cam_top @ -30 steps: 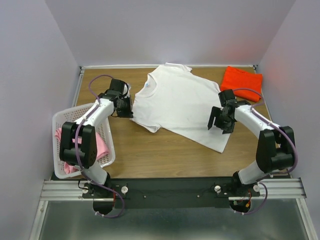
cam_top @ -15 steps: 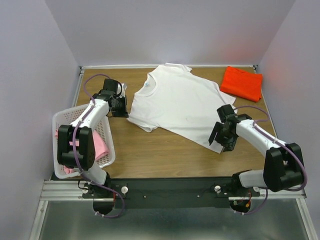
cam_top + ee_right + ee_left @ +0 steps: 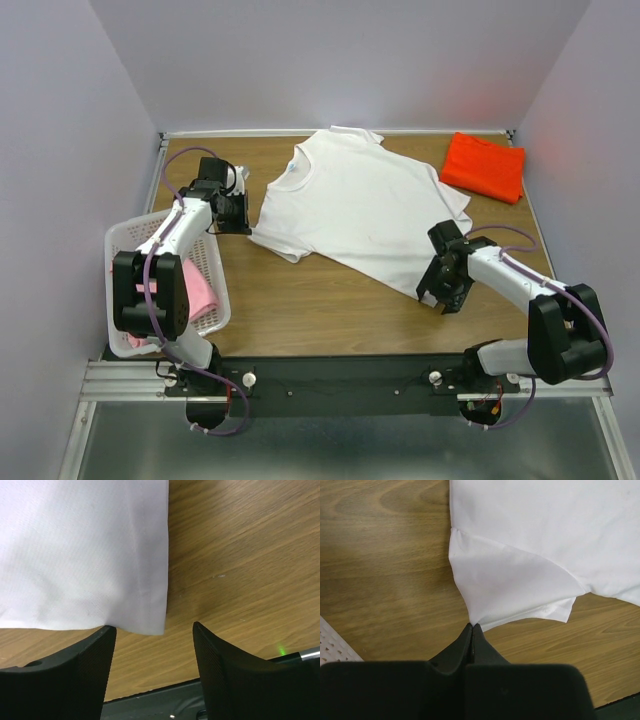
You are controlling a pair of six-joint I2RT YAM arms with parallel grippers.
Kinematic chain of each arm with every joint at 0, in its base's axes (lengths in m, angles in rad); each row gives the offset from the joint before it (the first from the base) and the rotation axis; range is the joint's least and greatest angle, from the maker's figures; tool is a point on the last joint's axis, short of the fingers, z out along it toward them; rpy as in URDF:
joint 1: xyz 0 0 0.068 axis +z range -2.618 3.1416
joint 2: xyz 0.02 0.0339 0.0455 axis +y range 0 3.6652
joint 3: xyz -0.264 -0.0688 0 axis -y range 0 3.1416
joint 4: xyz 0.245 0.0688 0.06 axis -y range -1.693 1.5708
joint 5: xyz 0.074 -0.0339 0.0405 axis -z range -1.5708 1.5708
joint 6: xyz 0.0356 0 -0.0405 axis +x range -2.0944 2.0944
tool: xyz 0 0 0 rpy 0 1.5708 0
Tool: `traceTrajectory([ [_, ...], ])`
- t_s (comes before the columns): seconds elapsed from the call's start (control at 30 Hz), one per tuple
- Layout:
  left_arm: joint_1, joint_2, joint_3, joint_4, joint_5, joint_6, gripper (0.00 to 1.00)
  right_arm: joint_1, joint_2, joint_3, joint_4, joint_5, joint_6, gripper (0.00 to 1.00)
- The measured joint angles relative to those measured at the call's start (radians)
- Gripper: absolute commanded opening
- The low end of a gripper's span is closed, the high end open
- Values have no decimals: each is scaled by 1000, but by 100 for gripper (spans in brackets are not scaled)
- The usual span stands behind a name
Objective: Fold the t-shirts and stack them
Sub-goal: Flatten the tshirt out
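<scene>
Although one shirt already looks finished, most of this job is left imo. The orange-red t-shirt (image 3: 484, 166) sits folded into a tidy rectangle at the far right corner of the desk (image 3: 300, 300), with nothing stacked on it yet.

The white t-shirt (image 3: 355, 215) lies spread out flat across the middle of the desk, reaching the far edge, collar toward the far left and hem toward the right. No fold in it that I can see. The left gripper (image 3: 471, 626) has its fingers (image 3: 462, 650) pressed together right at the tip of the sleeve (image 3: 510, 587) nearest the left edge, and from the wrist view they look to be pinching that bit of cloth. The right gripper (image 3: 152, 626) is down at the hem corner (image 3: 145, 615) on the near right side, fingers (image 3: 85, 655) spread wide with the corner lying between them, not clamped on anything. My guess is they're squaring the shirt up before a first fold.

Containers: just one, the white lattice basket (image 3: 125, 240) at the left edge near the front. The pink t-shirt (image 3: 198, 290) is in it, crumpled up. The left arm hides part of the inside, so I can't tell if anything else is in there.

One folded, one laid out, one waiting in the basket, no stack.
</scene>
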Motion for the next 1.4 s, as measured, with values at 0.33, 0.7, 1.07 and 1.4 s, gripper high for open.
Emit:
traceTrajectory([
  [0.33, 18, 0, 6, -8, 18, 22, 0, 0, 5, 0, 40, 15, 22, 52],
  [0.7, 20, 0, 6, -8, 23, 22, 0, 8, 19, -1, 52, 1, 6, 12],
  [1.07, 53, -87, -46, -3, 21, 16, 0, 90, -2, -4, 20, -52, -9, 0],
  [1.4, 63, -166, -76, -19, 8, -10, 0, 172, -11, 1, -17, -86, 28, 0],
])
